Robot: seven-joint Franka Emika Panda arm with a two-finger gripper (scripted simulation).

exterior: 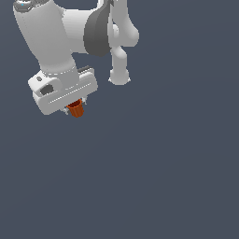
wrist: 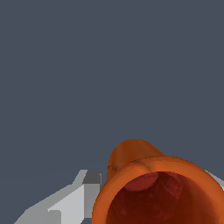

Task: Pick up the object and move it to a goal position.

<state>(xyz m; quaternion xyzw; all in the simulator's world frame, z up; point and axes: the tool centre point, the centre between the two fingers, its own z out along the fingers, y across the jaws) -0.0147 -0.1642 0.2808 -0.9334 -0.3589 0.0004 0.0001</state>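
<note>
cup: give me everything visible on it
The cup is small, orange-red and tapered, with a smooth surface and a darker red inside. In the exterior view it sits under the white gripper, wide mouth toward the palm, narrow end pointing away. The wrist view looks into its open mouth, with a grey finger beside the rim. Nothing else appears to touch it.
</note>
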